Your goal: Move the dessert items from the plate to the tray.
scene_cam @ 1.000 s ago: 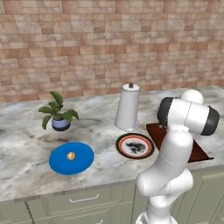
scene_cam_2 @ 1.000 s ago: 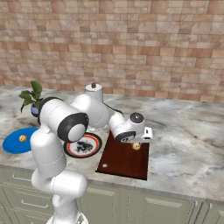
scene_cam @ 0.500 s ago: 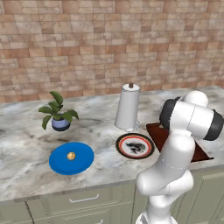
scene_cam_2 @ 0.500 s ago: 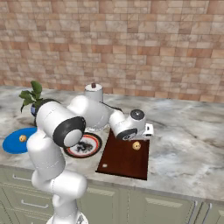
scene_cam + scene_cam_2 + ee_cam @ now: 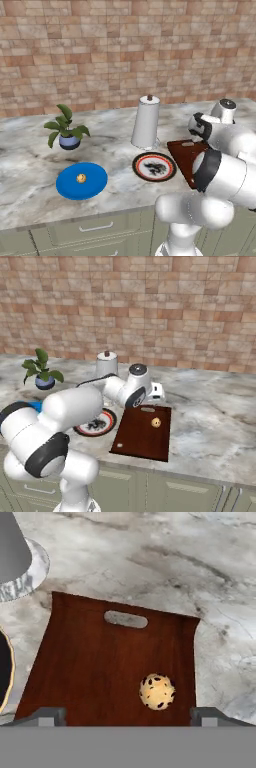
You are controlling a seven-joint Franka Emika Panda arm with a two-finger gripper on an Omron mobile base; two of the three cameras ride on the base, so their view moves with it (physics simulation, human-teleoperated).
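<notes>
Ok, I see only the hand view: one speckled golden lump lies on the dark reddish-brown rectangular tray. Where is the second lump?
Observer: The second speckled golden lump lies on a round blue plate on the marble counter.
Operator: Is this plate next to the tray?
Observer: No. A round white plate with a dark pattern stands between the blue plate and the dark reddish-brown rectangular tray.
Operator: Is something close to the blue plate that the arm can hit?
Observer: A small potted plant in a blue pot stands behind it, apart from it.
</notes>
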